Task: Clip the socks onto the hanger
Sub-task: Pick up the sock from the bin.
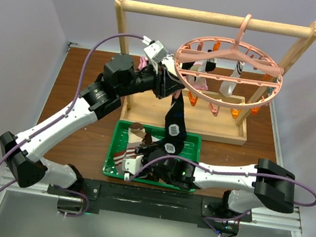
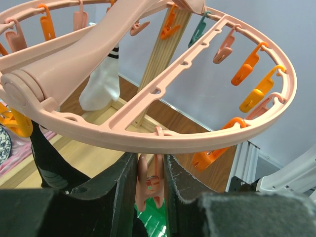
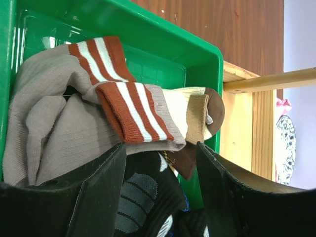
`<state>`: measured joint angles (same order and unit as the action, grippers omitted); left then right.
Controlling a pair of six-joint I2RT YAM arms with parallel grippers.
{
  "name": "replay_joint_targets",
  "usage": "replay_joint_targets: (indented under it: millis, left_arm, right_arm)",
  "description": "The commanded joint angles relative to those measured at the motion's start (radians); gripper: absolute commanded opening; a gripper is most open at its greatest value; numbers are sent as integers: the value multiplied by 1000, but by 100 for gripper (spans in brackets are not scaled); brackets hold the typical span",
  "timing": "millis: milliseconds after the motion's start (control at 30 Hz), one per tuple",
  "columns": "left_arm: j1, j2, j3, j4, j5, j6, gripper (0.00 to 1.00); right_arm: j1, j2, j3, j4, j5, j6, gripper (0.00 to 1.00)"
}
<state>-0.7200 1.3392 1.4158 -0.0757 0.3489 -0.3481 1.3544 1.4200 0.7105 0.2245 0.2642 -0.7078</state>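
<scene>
hanger axis: hanger [image 2: 148,140] hangs by its hook over the top bar of the wooden rack [image 1: 219,18]. Ring sits near flat, slightly tilted, with its crossbar running left-right along that bar.
hanger place: rack stands toward the tabletop's [image 1: 80,84] far edge, right of centre. The ring hangs out in front of the bar.
on the hanger: white sock [image 2: 101,86] with a black band hangs straight down on the far side. Hanging black sock [image 1: 175,124] drops from the ring's left rim, long axis vertical, lower end over the tray's far edge. I can't tell what holds its top.
tray: green tray [image 3: 148,29] sits at the tabletop's near edge, about centre.
tray contents: grey striped socks [image 3: 133,113] with rust-and-white cuffs, bunched, cuffs toward the tray's far wall. Cream-brown sock [image 3: 197,111] lies against them at the corner. Black patterned sock [image 3: 143,197] lies under the pile.
left gripper: my left gripper [image 2: 150,160] is up at the ring's left rim, fingers nearly together and clamped on a pink clip [image 2: 150,185] that hangs below the rim.
right gripper: my right gripper [image 3: 160,148] is down in the tray with fingers well apart and nothing pinched. The black patterned sock lies between them and the striped cuffs sit just ahead of the tips.
</scene>
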Motion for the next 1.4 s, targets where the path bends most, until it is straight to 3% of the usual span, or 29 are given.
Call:
replay_joint_targets:
  millis: [0,533,633,800,967,1267,1367]
  left_arm:
    - [10,-34,2,22,15,-9,0]
    - [16,-37,3,27,24,-29,0]
    - [17,-38,-1,27,28,-38,0]
    - [21,-44,-11,28,28,-37,0]
    - [21,-48,-8,30,30,-40,0]
    - [24,-54,-17,36,36,-43,0]
    - [25,-55,-21,40,35,-43,0]
  right_arm:
    - [5,10,40,18,-35,-10,61]
    - [5,122,100,58,-83,2,50]
    - [-3,134,86,97,-60,5,42]
    - [-20,140,127,111,-59,30,14]
    - [-32,148,153,85,-75,57,1]
    - [-35,137,149,53,-65,99,0]
    - [-35,94,174,87,11,155,0]
